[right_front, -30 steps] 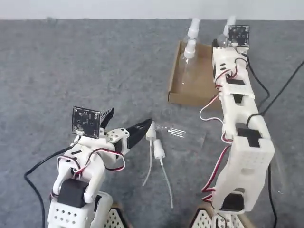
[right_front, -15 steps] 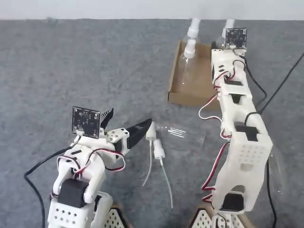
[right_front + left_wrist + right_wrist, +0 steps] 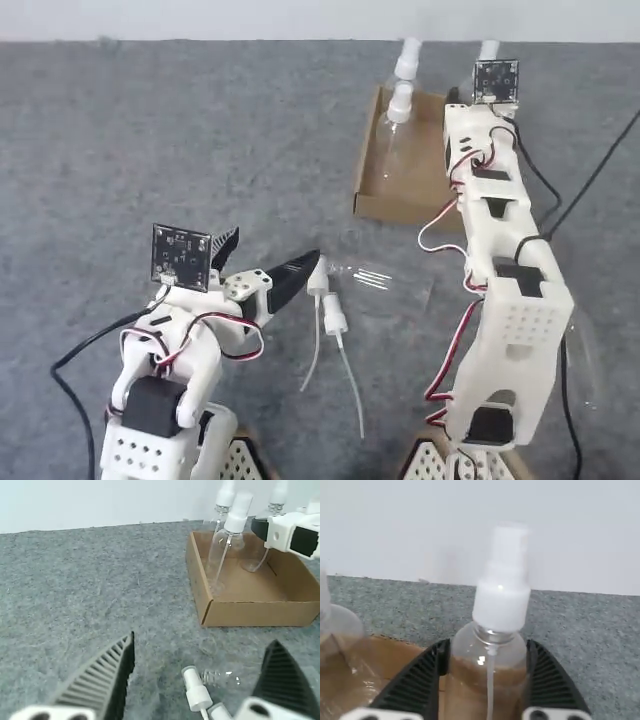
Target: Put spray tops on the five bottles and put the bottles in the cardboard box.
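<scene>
Two arms: I run both from afar; they sit side by side at the grey table (image 3: 150,130).
Left gripper (image 3: 277,245): well above the table, near its own base; jaws spread wide, holding nothing.
Right gripper (image 3: 487,647): stretched out to the far end of the box; its two fingers (image 3: 427,672) are opening on either side of a bottle, not clamping it.
Bottle between the right fingers: clear, upright, with a white spray top (image 3: 502,592) seated on its neck; from the left wrist view it stands inside the box, at the far side.
Box (image 3: 240,614): open cardboard tray, far from the left arm and directly ahead of the right arm.
Capped bottles: one (image 3: 398,110) stands upright in the box by the wall away from the right arm; another (image 3: 408,55) stands just behind it, base hidden, so I cannot tell whether it is inside.
Lying bottle (image 3: 372,278): clear, no top, on its side on the table between the arms, well apart from the box.
Loose tops: two white tops with long tubes, one (image 3: 318,280) just beside the left gripper's nearer fingertip, the other (image 3: 335,318) touching or just beside the first.
</scene>
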